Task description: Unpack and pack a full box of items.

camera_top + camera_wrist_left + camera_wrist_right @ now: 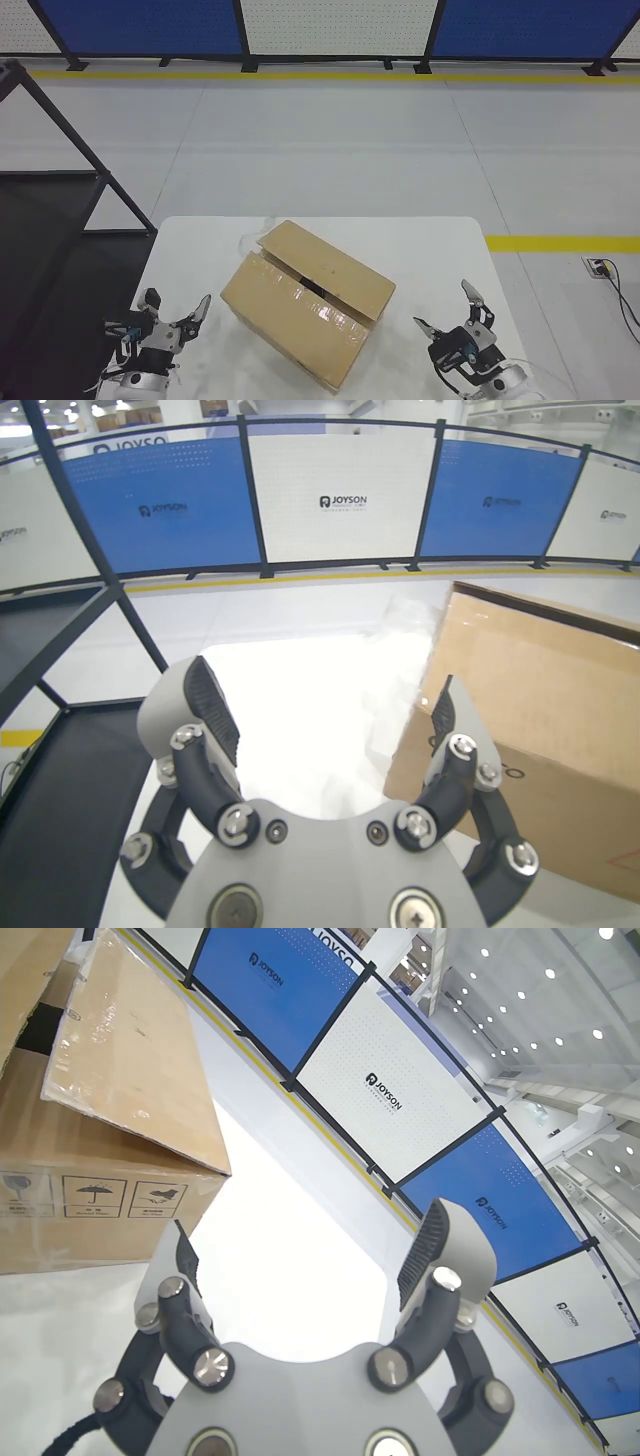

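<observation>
Cardboard box [306, 305], set askew at the middle of the white table [430, 250], with one corner toward the near edge. Its top flaps lie almost shut. Glossy clear tape runs along them, and a narrow dark gap [318, 291] stays open at the seam, so the contents are hidden. Handling pictograms [95, 1198] mark the side facing the right arm. A crumpled clear plastic sheet [248, 243] lies at the box's far left corner, partly masked by the box, and its form is hard to make out.

Left gripper [178, 302] hovers near the table's near left corner, just beside the box, with its jaws spread and nothing between them. Right gripper [443, 306] hovers near the near right corner, apart from the box, its jaws likewise spread and bare. Both arms are cut off at the near edge.

A black rack [40, 230] stands left of the table. Blue and white fence panels [340, 25] close the far side.
</observation>
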Robot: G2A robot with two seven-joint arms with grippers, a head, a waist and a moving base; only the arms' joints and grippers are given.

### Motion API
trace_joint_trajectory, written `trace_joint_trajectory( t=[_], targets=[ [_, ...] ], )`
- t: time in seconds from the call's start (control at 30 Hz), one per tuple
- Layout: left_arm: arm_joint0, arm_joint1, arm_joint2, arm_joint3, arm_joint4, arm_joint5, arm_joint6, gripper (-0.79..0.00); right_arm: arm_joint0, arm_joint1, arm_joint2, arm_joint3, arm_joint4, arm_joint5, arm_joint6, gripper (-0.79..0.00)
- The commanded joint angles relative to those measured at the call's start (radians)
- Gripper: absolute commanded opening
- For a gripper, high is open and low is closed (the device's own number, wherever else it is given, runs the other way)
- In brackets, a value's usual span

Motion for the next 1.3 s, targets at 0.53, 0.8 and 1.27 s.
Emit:
trace_joint_trajectory(
  t=[0.53, 0.8, 1.27],
  targets=[
    [-0.092, -0.016, 0.057, 0.031, 0.043, 0.142, -0.110, 0.000, -0.128, 0.014, 0.103, -0.091, -0.046, -0.041, -0.063, 0.000],
    [-0.092, -0.017, 0.055, 0.039, 0.037, 0.144, -0.117, 0.000, -0.128, 0.014, 0.103, -0.091, -0.046, -0.041, -0.063, 0.000],
    [-0.255, -0.009, 0.055, 0.253, 0.063, -0.086, -0.184, 0.000, -0.160, 0.018, 0.096, -0.082, -0.039, -0.077, -0.137, 0.000]
  ],
)
